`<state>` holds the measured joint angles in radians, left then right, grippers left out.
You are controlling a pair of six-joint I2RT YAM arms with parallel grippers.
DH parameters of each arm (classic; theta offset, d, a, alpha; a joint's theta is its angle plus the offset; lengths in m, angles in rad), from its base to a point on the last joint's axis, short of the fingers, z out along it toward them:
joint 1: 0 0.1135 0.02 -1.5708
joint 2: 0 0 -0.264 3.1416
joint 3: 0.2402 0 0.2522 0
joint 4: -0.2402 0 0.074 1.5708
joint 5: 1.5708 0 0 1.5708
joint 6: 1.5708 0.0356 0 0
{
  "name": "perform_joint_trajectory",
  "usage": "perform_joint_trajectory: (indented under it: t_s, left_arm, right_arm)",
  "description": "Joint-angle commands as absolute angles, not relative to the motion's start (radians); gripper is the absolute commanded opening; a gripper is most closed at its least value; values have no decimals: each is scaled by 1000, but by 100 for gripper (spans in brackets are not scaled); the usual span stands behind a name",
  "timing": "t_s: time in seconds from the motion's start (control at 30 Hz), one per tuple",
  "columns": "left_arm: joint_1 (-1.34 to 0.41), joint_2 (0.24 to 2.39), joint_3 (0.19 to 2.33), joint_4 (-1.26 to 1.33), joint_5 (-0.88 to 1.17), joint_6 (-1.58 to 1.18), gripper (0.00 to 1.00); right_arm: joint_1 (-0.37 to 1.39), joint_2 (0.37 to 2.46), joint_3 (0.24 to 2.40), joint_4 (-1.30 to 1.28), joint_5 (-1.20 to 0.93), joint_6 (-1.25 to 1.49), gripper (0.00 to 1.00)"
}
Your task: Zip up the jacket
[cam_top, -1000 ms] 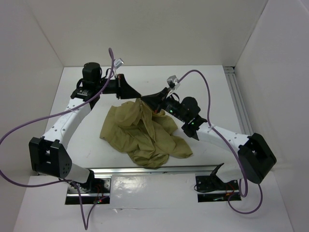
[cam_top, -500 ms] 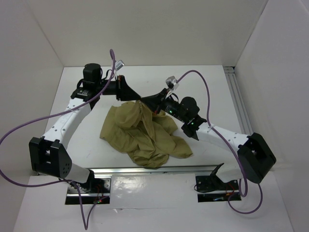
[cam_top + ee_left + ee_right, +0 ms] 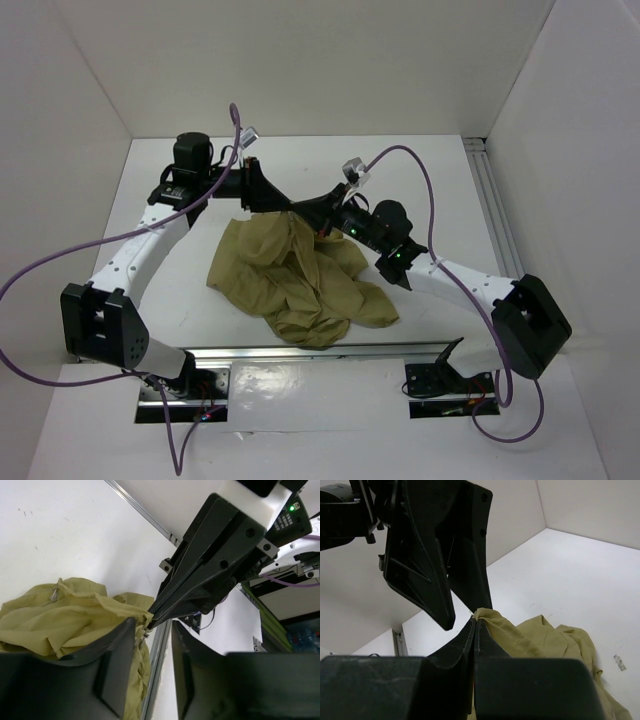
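The jacket (image 3: 295, 272) lies crumpled, olive-tan, in the middle of the white table. Its far top corner is lifted to a peak. My right gripper (image 3: 298, 208) is shut on that peak, and a fold of the jacket (image 3: 540, 635) runs away from its tips (image 3: 475, 620). My left gripper (image 3: 283, 203) meets it from the far left, open. In the left wrist view, the jacket's edge (image 3: 60, 615) and a small metal zipper piece (image 3: 145, 633) lie against one finger (image 3: 117, 660). The right gripper's tips (image 3: 151, 619) point into the gap of my left gripper (image 3: 154, 626).
A metal rail (image 3: 320, 352) runs along the table's near edge and another rail (image 3: 497, 215) along its right side. White walls close in the left, back and right. Purple cables (image 3: 415, 170) loop above both arms.
My left gripper's jaws have parted from shut to open at the jacket's lifted corner. The right gripper and the jacket have stayed where they were.
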<state>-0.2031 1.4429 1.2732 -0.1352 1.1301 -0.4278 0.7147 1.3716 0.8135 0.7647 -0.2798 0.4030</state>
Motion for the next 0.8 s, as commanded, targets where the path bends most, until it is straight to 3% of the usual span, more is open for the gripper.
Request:
perform_joint_trajectory:
  t_s: [0.0,0.17,0.33,0.53,0.57,0.77]
  left_arm:
    - [-203,1437,1267,-153,1177,-394,49]
    - [-202,1437,1267,-164,1196,-374,42]
    - [-202,1437,1267,-164,1207,-374,23]
    - [-202,1437,1267,-164,1207,-364,26]
    - [-202,1437,1267,-164,1207,-364,19]
    - [-193,1447,1267,-164,1207,-373,0]
  right_arm:
    - [716,1359,865,805,-270,396,0]
    - [716,1359,865,805,-270,396,0]
    - [716,1359,874,805,-270,396,0]
    - [716,1368,874,796,-270,396,0]
    - [716,1368,874,796,-270,396,0]
    - [716,1368,884,796,-270,396,0]
